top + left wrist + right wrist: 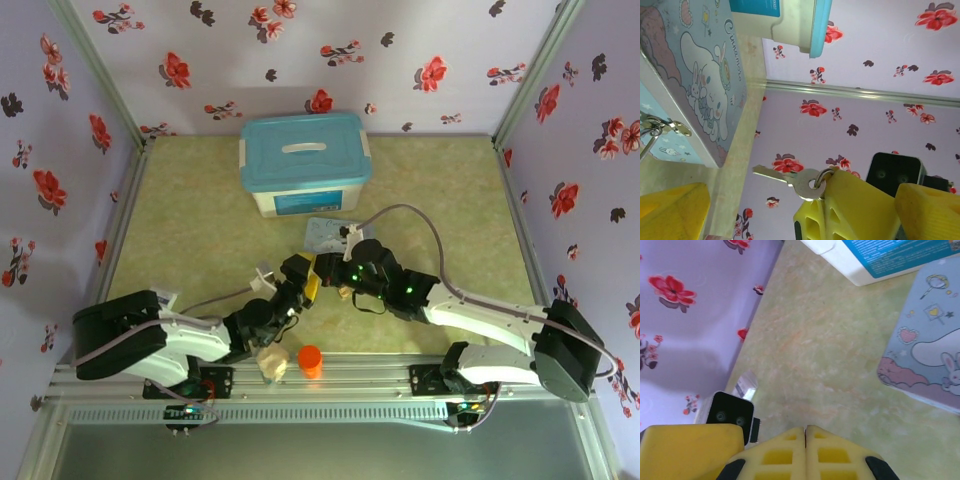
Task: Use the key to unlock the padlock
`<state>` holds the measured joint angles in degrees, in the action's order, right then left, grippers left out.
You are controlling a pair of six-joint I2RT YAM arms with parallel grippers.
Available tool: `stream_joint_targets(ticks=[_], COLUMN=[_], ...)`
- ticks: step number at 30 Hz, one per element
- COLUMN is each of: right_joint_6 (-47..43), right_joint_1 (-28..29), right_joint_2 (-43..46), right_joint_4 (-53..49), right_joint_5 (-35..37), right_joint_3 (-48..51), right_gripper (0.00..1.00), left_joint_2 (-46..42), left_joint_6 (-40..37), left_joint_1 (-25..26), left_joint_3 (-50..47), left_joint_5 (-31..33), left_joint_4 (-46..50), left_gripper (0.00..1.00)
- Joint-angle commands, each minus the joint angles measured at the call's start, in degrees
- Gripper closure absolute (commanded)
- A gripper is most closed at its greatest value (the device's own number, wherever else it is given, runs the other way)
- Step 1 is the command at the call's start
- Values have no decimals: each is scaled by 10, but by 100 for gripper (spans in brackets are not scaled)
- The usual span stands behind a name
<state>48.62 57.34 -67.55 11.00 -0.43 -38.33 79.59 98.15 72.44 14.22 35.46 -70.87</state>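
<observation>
Key (785,176) held by its ring in right gripper (805,432), jaws clamped; left gripper (305,280) jaws apart. Step: key secured, padlock (675,129) untouched. Next prob.: hand key over to left gripper.

There's the key (782,176), silvery, dangling by its ring from the tips of the closed right pincer (805,430), blade pointing down at the bench (737,150). And the padlock (671,128), brass with a thin silvery loop, hangs from the clasp on the tin box, partly cropped.
</observation>
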Motion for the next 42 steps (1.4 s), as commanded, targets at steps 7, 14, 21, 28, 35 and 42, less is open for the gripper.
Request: stream_joint_targets(ticks=[7, 14, 21, 28, 35, 42], right_joint_6=[41, 38, 33, 32, 30, 26], right_joint_1=[20, 20, 22, 23, 24, 24], right_joint_2=[19, 34, 34, 29, 24, 24], right_joint_4=[78, 75, 94, 95, 95, 89], right_joint_5=[-16, -15, -32, -30, -29, -28], right_joint_3=[52, 57, 63, 69, 66, 67], right_gripper=[100, 100, 100, 100, 100, 100], left_joint_2=[-79, -87, -62, -75, -61, -53], left_joint_6=[-66, -59, -41, -59, -38, -37], left_joint_1=[8, 7, 8, 5, 3, 2], left_joint_3=[-23, -45, -51, -53, -59, -63], left_joint_5=[26, 36, 33, 33, 33, 33], left_joint_4=[-32, -22, -28, -22, -22, -21], left_gripper=[24, 39, 42, 56, 73, 90])
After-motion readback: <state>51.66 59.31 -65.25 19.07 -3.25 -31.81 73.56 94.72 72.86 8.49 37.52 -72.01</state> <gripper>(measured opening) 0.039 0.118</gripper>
